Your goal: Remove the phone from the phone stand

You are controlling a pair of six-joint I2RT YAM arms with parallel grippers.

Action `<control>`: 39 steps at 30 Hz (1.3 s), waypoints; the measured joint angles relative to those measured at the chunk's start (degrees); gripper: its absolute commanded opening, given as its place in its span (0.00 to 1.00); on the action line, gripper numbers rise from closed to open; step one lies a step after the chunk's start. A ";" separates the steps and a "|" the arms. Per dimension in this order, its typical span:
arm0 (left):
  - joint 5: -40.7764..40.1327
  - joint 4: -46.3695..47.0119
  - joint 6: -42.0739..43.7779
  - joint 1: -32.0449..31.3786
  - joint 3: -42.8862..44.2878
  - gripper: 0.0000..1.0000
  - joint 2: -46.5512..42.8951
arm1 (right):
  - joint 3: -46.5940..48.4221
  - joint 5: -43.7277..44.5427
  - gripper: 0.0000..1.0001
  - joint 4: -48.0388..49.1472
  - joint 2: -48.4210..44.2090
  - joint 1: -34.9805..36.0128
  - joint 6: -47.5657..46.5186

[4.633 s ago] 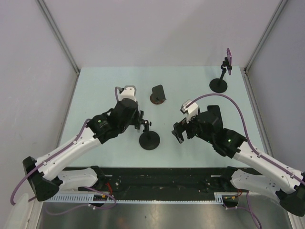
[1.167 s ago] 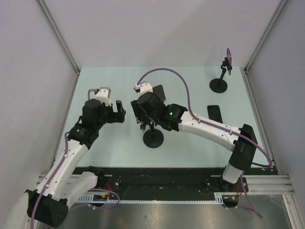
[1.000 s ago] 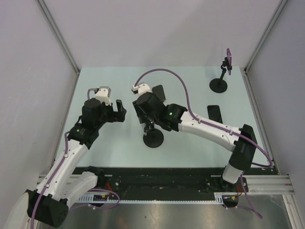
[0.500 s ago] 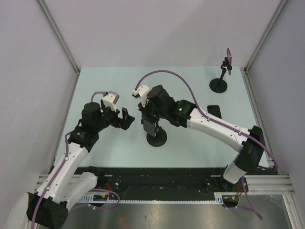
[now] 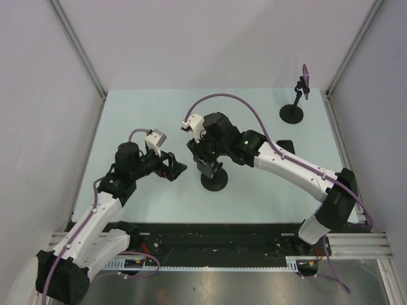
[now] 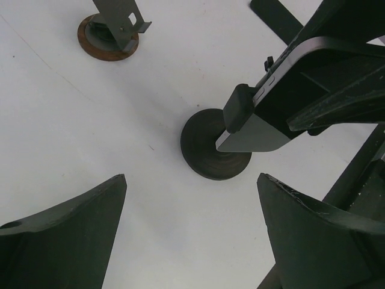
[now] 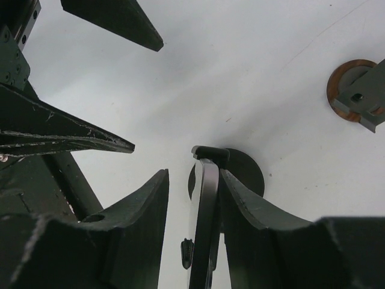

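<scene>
phone: the phone (image 6: 271,105) is in the phone stand (image 6: 204,153), raised and tilted over the round base, with its lower end in the stand's clamp (image 6: 239,108).
right gripper: the right gripper (image 7: 194,174) is down over the stand with 1 finger on each face of the phone. The jaws are apart: the right wrist view shows 1 finger touching the phone and a visible gap at the other, so it is not clamped.
left gripper: the left gripper (image 6: 191,180) has its jaws wide apart and holds nothing. It sits well above the table, just beside the stand on the left and pointed at it, touching neither stand nor phone.
done: judging from the frames, only the reach and the straddle. Removal hasn't started.
left: close on the phone, pull it clear of the clamp, set it down. The light stand will probably tip or drag unless the left gripper braces the base.
containers: no bins or trays in view; the stands are the only holders.
task stand: holds 1 phone.
far stand: the far stand (image 5: 292,113) at the table's back right corner carries a purple device (image 5: 305,77), probably a phone.
brown-based stand: the brown-based stand (image 6: 108,37) beyond the task stand looks empty.
loose: a second phone (image 5: 286,148) lies flat on the table (image 5: 127,114), well right of the task stand, in no holder.
</scene>
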 measured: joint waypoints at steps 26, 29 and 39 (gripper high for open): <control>4.24 6.73 -0.42 -4.50 3.34 0.76 12.41 | -3.26 2.19 0.00 -1.27 -3.72 0.31 -0.87; 4.33 7.23 -0.44 -4.55 3.72 0.69 13.60 | -3.41 1.66 0.00 -1.20 -3.80 0.20 -0.90; 6.71 11.28 -1.09 -5.29 4.52 0.57 16.83 | -4.15 1.36 0.00 -0.92 -4.52 -0.46 -1.11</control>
